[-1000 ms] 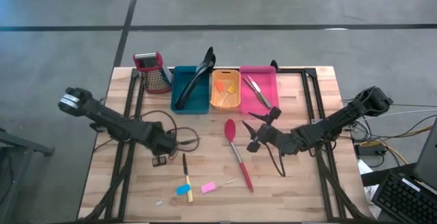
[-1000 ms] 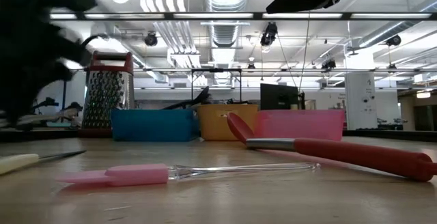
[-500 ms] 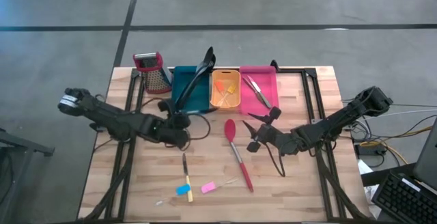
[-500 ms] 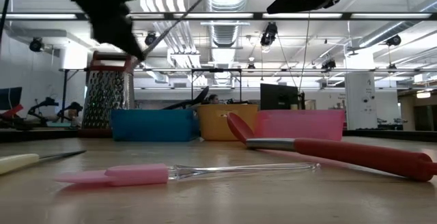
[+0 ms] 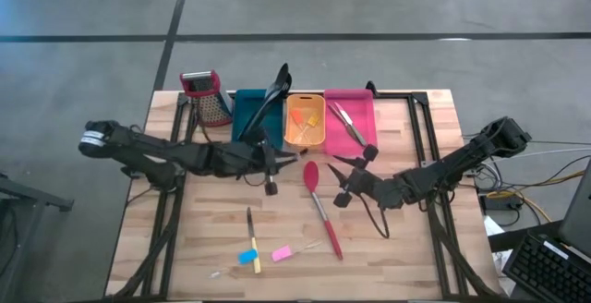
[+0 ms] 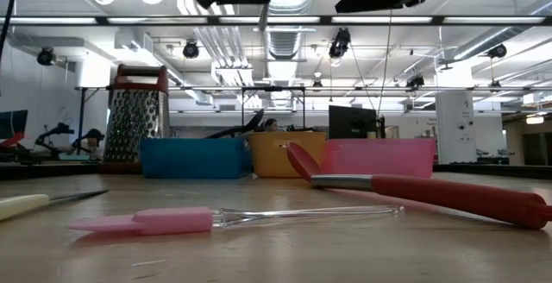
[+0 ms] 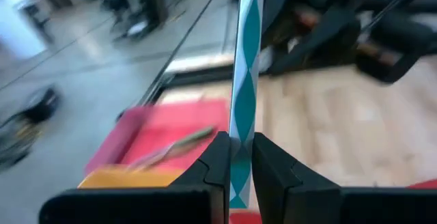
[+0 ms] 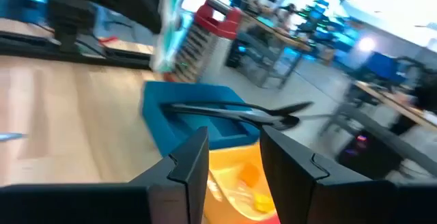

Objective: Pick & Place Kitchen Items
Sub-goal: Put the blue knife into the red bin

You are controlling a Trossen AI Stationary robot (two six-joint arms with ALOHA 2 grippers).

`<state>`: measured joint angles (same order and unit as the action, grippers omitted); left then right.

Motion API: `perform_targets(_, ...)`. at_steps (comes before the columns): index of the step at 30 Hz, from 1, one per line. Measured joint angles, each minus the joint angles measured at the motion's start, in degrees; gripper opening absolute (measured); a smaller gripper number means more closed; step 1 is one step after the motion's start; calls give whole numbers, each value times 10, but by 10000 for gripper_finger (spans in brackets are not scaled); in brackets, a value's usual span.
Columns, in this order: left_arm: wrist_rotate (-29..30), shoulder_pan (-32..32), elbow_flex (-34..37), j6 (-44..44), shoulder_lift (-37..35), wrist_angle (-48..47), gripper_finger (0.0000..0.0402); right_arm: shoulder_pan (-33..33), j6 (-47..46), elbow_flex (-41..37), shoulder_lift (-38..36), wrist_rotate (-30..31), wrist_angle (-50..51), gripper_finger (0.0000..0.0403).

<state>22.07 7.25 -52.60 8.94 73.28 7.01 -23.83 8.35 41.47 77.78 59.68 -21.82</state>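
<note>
One teal-patterned stick (image 7: 244,80) pinched in left tool (image 7: 237,157), seen in both wrist views

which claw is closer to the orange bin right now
Left. The left claw hangs just in front of the orange bin, near its teal-side corner, shut on a slim teal-and-white patterned utensil. The right claw is farther off, in front of the pink bin.

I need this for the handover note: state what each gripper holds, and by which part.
Left gripper: teal-and-white patterned strip, fingers pinching its lower end. Right gripper: nothing between its fingers.
</note>
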Motion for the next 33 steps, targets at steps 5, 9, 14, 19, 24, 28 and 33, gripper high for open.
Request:
perform_targets(5, -83, -37, 34, 18, 0, 70, 37, 5, 23, 0, 0, -88, -48, 114)
perform_targets(9, -172, -66, 68, 20, 0, 121, 37, 8, 41, 0, 0, -123, -86, 119)
perform_targets(14, -286, -90, 101, 22, 0, 230, 37, 22, 37, 0, 0, -176, -107, 144)
perform_targets(19, -301, -95, 109, 26, 0, 258, 37, 38, 35, 0, 0, -228, -137, 173)
perform_targets(24, -318, -95, 106, 30, 9, 264, 37, 48, 37, 0, 0, -248, -152, 199)
perform_targets(28, -333, -95, 80, 30, 51, 266, 37, 54, 34, 0, 0, -279, -164, 213)
perform_targets(33, -338, -95, 31, 34, 114, 262, 37, 55, 32, -1, 0, -284, -164, 221)
